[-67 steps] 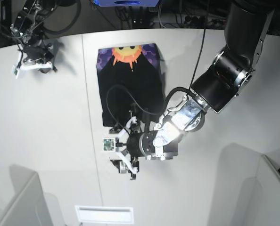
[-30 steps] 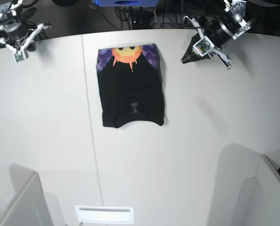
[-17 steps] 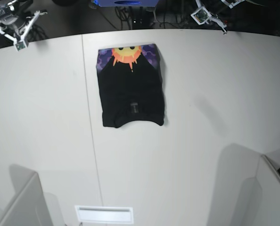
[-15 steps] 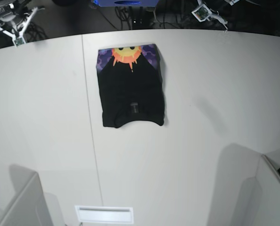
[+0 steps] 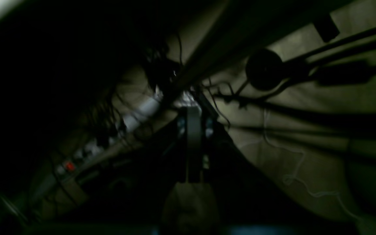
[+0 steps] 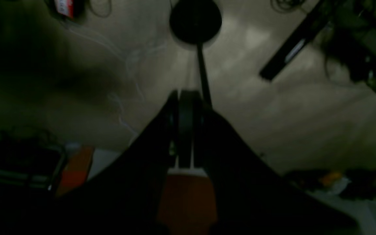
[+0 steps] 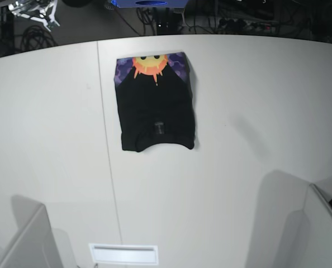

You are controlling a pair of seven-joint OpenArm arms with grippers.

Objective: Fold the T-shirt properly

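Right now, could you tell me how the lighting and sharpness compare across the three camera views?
Base view: bright, even light, sharp; the T-shirt and the table read clearly, with soft shadows at the lower corners. Left wrist view: very dark and blurred, the shut left pincer barely distinguishable. Right wrist view: equally dim and soft, the shut right pincer a dark silhouette.

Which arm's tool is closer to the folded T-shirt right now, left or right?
Left, as far as the base view shows. The left tool sits past the table's far-left corner, well clear of the T-shirt. The right tool is out of that view, shut and facing the floor.
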